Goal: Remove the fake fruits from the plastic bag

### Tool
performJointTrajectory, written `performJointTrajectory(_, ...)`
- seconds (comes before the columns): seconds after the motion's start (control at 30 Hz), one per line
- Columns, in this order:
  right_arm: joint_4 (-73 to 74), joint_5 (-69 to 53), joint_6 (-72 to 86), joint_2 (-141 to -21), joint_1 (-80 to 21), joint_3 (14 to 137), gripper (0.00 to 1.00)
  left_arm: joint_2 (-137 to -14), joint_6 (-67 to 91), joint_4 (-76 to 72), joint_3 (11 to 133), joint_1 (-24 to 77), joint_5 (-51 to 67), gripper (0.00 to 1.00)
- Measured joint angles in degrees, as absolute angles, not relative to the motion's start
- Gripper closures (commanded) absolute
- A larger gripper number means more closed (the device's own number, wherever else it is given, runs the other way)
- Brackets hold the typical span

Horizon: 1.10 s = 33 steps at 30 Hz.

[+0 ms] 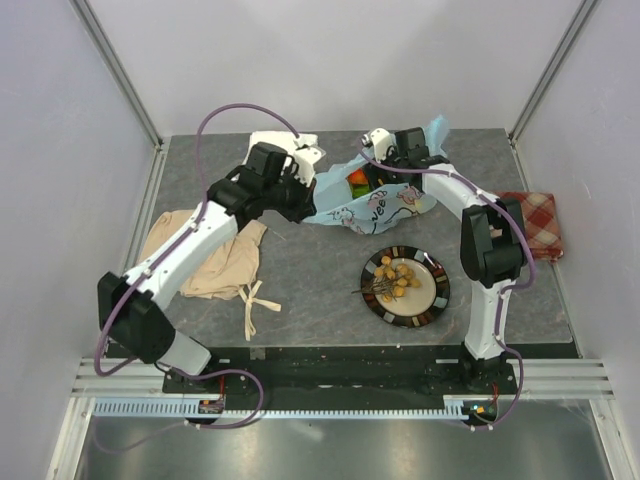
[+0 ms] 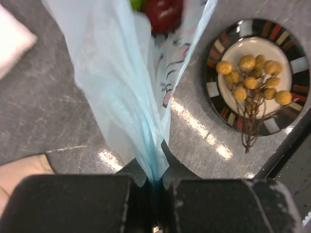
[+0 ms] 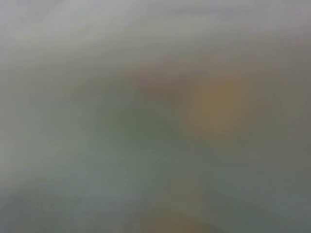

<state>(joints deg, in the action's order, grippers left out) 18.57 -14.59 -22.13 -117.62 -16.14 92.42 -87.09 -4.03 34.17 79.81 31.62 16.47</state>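
Observation:
The light-blue plastic bag [image 1: 375, 210] lies at the back middle of the table, its mouth gaping upward. My left gripper [image 1: 300, 195] is shut on the bag's left edge; in the left wrist view the film [image 2: 116, 87] runs bunched into the closed jaws [image 2: 156, 182]. A red fruit [image 2: 164, 12] and a green one [image 2: 137, 4] show inside the bag. My right gripper [image 1: 385, 160] reaches into the bag's mouth from the back right, where an orange-red fruit [image 1: 357, 180] shows. Its wrist view is a blur with no fingers visible. A tan berry cluster [image 1: 397, 277] [image 2: 252, 82] lies on the striped plate [image 1: 432, 305].
A beige cloth [image 1: 215, 255] lies at the left under my left arm. A folded white cloth [image 1: 285, 145] sits behind the left gripper, and a red checked cloth [image 1: 535, 222] lies at the right edge. The plate's rim [image 2: 214, 90] is close to the bag.

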Motion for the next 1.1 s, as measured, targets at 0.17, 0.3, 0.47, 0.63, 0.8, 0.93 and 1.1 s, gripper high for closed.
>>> performJointTrajectory(0.17, 20.69, -16.56, -24.16, -117.75, -15.42, 92.29, 0.2, -83.7, -5.69, 34.3, 80.58, 31.57, 19.09, 0.98)
performJointTrajectory(0.3, 21.61, -18.59, -25.43, -118.58, -15.53, 91.61, 0.19, -85.78, -5.93, 34.72, 80.01, 31.57, 20.05, 0.98)
performJointTrajectory(0.47, 22.09, -20.75, -28.03, -119.87, -16.19, 90.04, 0.2, -90.32, -5.91, 34.96, 79.11, 31.57, 20.25, 0.98)
performJointTrajectory(0.63, 21.17, -20.75, -29.3, -121.05, -17.1, 88.29, 0.36, -94.87, -5.91, 35.66, 79.18, 31.57, 20.97, 0.98)
performJointTrajectory(0.8, 17.45, -20.64, -29.1, -121.05, -17.5, 85.8, 0.71, -95.96, -5.91, 35.92, 79.18, 31.57, 21.02, 0.98)
performJointTrajectory(0.93, 15.62, -20.49, -28.6, -118.41, -17.21, 83.42, 0.8, -95.96, -5.91, 35.92, 79.18, 31.57, 20.73, 0.98)
performJointTrajectory(1.1, 15.97, -20.95, -27.64, -108.14, -16.67, 80.55, 0.85, -95.96, -5.89, 35.88, 79.18, 31.57, 19.55, 0.98)
